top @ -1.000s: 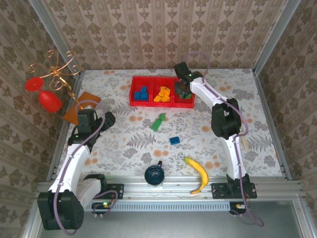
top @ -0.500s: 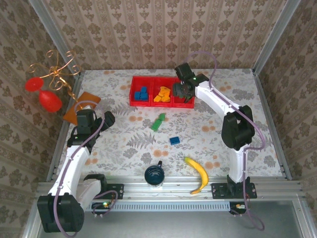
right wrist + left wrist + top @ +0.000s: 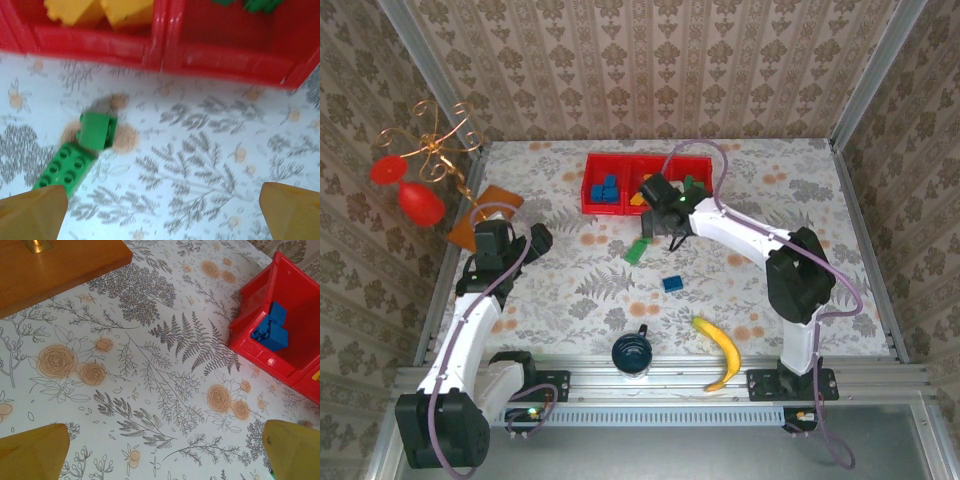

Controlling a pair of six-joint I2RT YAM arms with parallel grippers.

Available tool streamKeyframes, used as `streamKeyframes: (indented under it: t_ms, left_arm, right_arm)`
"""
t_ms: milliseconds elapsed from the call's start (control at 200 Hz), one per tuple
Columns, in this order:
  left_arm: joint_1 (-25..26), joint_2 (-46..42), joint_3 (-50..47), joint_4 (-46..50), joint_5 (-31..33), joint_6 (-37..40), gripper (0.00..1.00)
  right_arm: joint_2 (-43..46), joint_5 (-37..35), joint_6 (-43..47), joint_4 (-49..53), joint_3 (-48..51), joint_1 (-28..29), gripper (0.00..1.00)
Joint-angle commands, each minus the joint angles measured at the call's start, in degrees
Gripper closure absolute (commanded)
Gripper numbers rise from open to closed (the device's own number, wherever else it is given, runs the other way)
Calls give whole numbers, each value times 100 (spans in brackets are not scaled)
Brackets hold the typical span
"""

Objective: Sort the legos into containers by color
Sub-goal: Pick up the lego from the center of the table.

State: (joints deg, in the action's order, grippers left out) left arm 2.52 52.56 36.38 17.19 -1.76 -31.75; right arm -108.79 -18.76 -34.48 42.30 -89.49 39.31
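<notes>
The tray (image 3: 165, 50) is shiny red plastic, and the green legos (image 3: 70, 167) are smooth plastic with little round bumps on top. The board (image 3: 60, 265) is smooth brown wood with a soft shine. The table (image 3: 150, 370) has a flat, dull, flowered cover, and the rail (image 3: 670, 380) is gray metal.

Tray (image 3: 160, 52) wall close behind green legos (image 3: 70, 165); table (image 3: 210, 165) open beside.
</notes>
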Motion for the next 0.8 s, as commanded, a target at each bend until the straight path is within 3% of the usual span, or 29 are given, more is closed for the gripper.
streamKeyframes:
  t_ms: [0, 590, 795]
  left_arm:
    - [-42, 53, -43, -111, -88, 72, 0]
    - [-42, 299, -117, -357, -158, 38, 0]
    - [-42, 348, -81, -366, -171, 37, 0]
  right_arm:
    - [98, -260, -527, 332, 48, 234, 0]
    - [-602, -2, -657, -56, -244, 392, 0]
    - [-1105, 37, -613, -319, -644, 238, 13]
